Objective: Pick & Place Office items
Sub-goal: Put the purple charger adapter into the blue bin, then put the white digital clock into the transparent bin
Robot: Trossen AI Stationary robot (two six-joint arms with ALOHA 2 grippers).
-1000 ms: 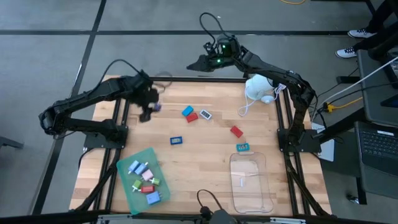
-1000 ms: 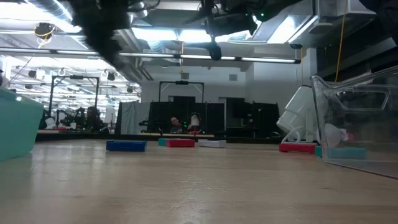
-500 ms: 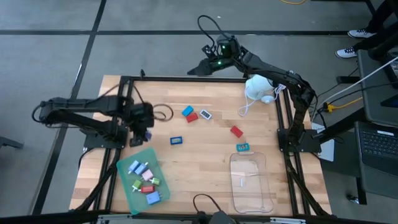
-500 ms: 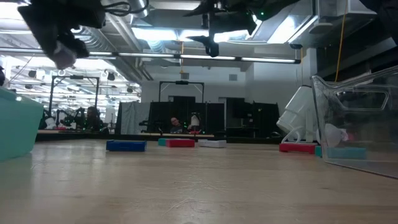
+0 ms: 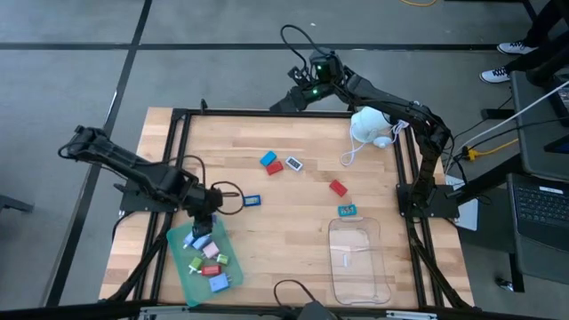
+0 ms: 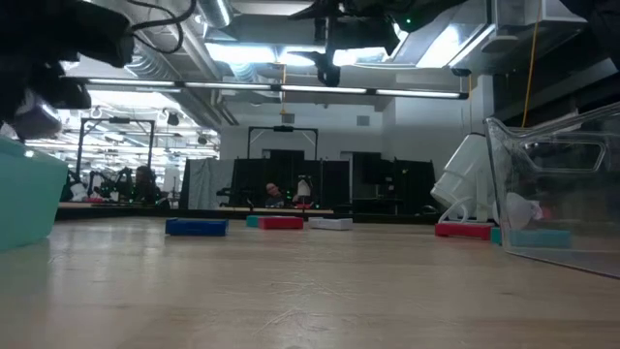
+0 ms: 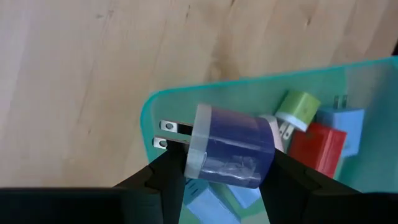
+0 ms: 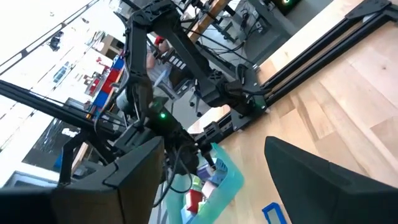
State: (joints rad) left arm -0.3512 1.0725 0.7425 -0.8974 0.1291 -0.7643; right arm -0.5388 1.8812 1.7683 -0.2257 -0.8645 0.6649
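Your left claw pinches a blue-and-clear cylindrical plug adapter, long axis crosswise, prongs over the far rim of the green plastic tray at the frame's lower left; the right claw waits spread, upper centre.

1. Your high view looks straight down on the whole bench, both arms included
2. Your low view sits at bench-top level, facing across the boards into the room behind
3. Your left wrist camera hangs close over the green tray, which the high view shows at the bench's near left
4. Your right wrist camera looks across the bench, far off, catching that same tray
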